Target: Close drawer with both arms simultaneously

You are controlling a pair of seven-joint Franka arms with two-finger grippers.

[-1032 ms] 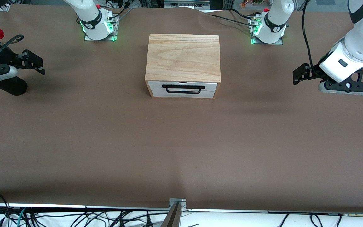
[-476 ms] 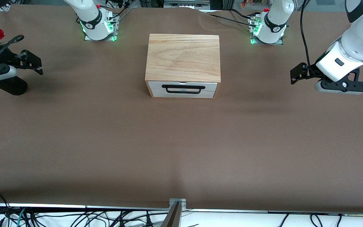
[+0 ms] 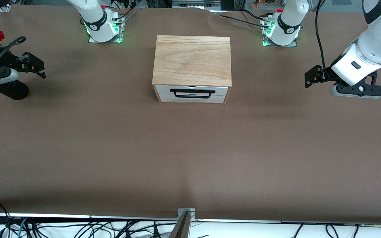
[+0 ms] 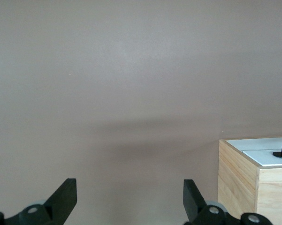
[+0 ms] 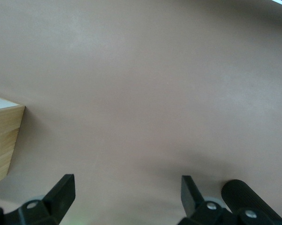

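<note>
The light-wood box (image 3: 192, 59) stands mid-table near the arm bases. Its drawer (image 3: 192, 94) has a white front with a black bar handle (image 3: 192, 91); the front sits flush with the box's face. My left gripper (image 3: 313, 76) hovers open and empty over the table at the left arm's end, well apart from the box. In the left wrist view the gripper (image 4: 130, 197) is wide open, with the box (image 4: 244, 173) off to one side. My right gripper (image 3: 35, 66) hovers open and empty at the right arm's end. In the right wrist view the gripper (image 5: 127, 192) is wide open, with a box corner (image 5: 2, 140) showing.
A black cylinder (image 3: 12, 90) sits under the right hand and also shows in the right wrist view (image 5: 246, 197). The arm bases (image 3: 104, 29) (image 3: 281, 31) stand beside the box. Brown table surface (image 3: 190, 148) stretches toward the front camera, ending at cables and a metal bracket (image 3: 186, 211).
The left arm's hand has shifted slightly toward the bases. The right gripper has barely moved. The drawer looks the same.
</note>
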